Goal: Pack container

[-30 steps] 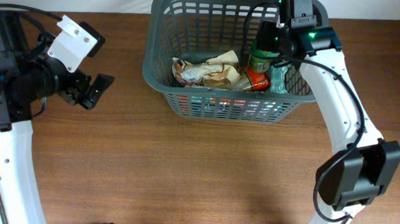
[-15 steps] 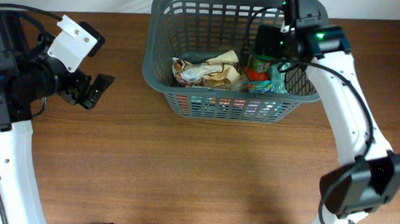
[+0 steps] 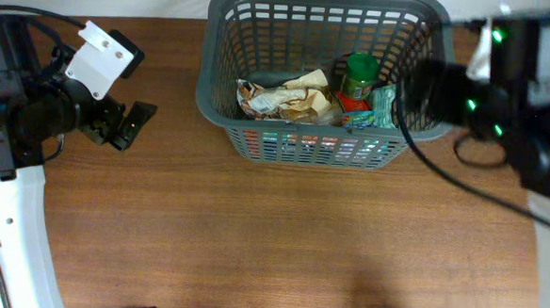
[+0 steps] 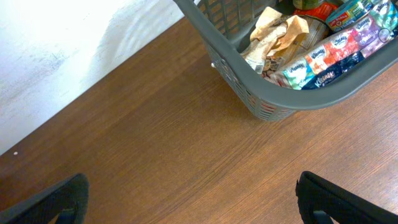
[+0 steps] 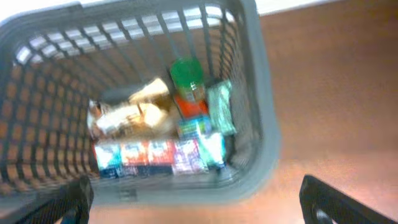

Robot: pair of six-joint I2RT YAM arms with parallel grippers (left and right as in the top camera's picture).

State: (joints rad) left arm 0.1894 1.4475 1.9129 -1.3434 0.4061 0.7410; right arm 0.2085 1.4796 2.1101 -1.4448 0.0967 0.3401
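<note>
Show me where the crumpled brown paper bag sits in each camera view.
Overhead: crumpled paper bag in the left half of the basket, left of the green-lidded jar.
Left wrist: the bag at top centre-right, just inside the basket rim.
Right wrist: the bag, blurred, centre-left.
Shared landmark: the basket's grey rim.

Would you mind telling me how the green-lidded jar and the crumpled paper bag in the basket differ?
The green-lidded jar stands lid-up, while the crumpled paper bag lies slumped and flattened. The jar is smooth, green and red; the bag is creased, tan and white. In the overhead view the jar sits right of the bag. Both are inside the basket.
</note>
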